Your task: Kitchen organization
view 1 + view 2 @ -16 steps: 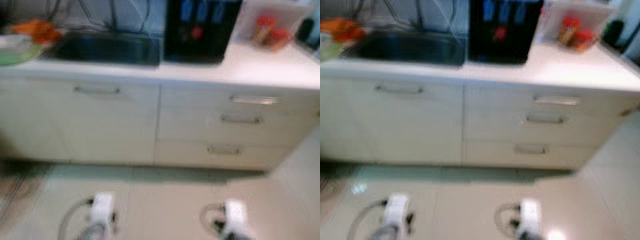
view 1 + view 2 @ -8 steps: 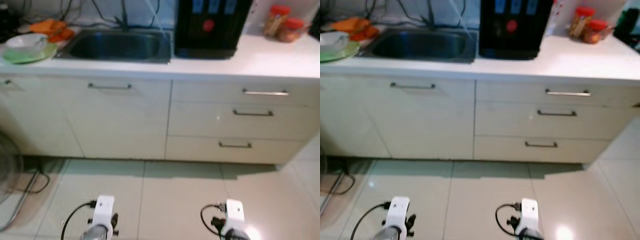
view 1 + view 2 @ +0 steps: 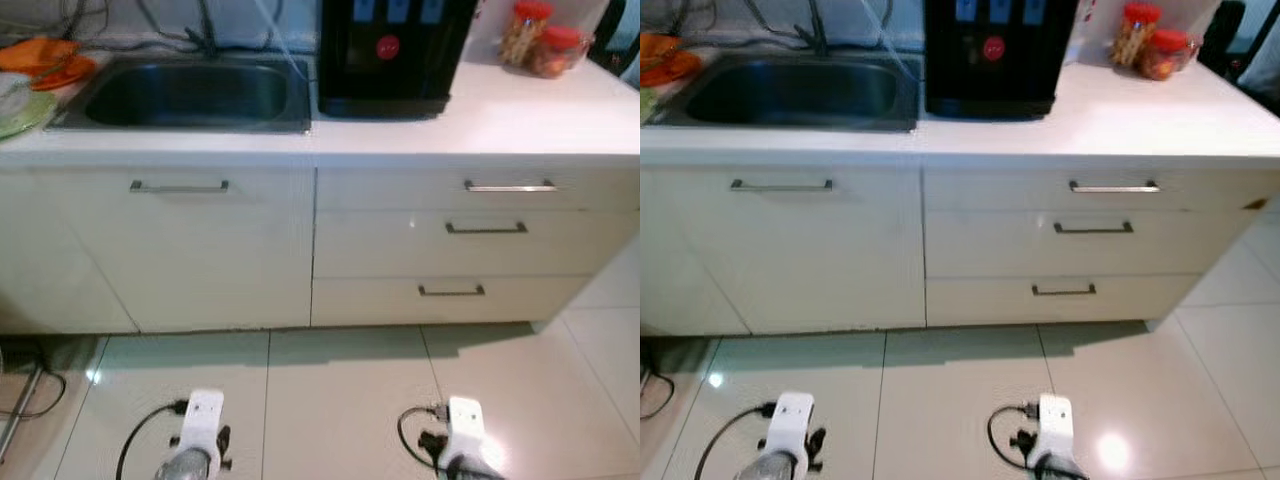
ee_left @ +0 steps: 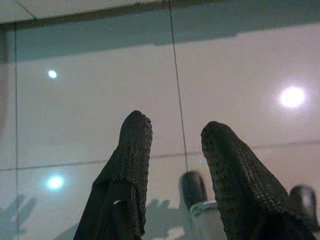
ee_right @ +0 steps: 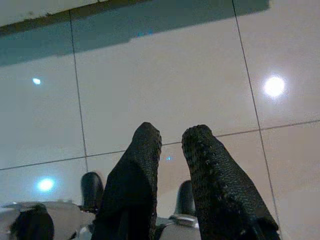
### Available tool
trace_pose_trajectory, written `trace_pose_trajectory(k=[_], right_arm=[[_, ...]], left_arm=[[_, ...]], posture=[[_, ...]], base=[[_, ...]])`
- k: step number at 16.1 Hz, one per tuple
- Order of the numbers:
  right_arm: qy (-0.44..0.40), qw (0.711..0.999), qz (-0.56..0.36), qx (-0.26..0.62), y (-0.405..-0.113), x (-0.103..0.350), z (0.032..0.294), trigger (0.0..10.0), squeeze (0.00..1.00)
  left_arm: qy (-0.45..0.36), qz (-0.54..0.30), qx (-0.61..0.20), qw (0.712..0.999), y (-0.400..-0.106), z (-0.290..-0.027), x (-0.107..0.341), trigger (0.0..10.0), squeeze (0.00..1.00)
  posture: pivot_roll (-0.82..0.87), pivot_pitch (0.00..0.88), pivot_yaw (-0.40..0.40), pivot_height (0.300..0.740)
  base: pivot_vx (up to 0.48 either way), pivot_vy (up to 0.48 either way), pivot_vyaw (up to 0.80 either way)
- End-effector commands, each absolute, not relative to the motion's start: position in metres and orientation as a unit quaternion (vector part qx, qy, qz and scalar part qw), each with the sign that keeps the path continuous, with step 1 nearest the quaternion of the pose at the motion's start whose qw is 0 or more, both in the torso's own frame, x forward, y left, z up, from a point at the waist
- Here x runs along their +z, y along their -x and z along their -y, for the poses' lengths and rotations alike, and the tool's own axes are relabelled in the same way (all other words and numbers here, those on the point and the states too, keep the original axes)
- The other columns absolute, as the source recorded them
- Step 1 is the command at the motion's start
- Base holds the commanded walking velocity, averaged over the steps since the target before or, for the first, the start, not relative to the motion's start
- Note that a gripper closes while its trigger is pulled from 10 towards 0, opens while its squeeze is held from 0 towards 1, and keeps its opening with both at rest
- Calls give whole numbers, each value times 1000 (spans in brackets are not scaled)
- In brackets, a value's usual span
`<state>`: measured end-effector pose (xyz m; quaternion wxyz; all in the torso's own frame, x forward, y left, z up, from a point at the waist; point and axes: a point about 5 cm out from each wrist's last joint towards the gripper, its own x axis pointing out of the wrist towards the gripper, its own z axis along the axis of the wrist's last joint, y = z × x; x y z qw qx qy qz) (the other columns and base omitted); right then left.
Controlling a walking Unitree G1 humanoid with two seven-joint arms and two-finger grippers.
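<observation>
Approach step: both arms hang idle, left pincer (image 4: 172,145) and right pincer (image 5: 172,142) parted and empty; counter (image 3: 520,125) well ahead; next, close in.

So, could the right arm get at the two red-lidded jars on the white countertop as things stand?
Probably not. The right gripper hangs low over the tiled floor, while the red-lidded jars stand far back on the white countertop, with the drawer fronts between. The robot would likely have to step closer and raise the arm.
</observation>
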<state>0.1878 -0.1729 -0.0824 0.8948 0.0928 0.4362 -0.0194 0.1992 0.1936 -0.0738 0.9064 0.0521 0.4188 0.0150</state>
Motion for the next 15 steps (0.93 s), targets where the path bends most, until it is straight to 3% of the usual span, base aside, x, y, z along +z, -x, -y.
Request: trace_pose_trajectory(k=[1,15], right_arm=[[-92,894,-438,-20,-187,-83,174,10000,0],[-94,894,-438,-16,-188,-82,173,10000,0]], left_arm=[[-51,-424,23,904,-196,-194,-75,10000,0],[-49,-423,28,904,-197,-194,-75,10000,0]], posture=[[139,0,1,740],[145,0,-2,740]], base=[[401,0,0],[368,0,0]])
